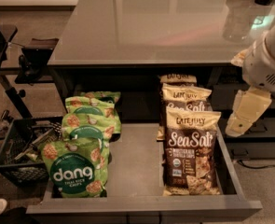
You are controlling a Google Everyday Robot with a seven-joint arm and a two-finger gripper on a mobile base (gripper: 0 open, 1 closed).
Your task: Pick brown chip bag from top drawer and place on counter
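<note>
Jaws hang apart, right of front brown chip bag in top drawer.

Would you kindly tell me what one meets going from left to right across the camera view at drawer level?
From the left: black crate → green dang bags → brown chip bags → pincer, hanging near the right side of the drawer.
</note>
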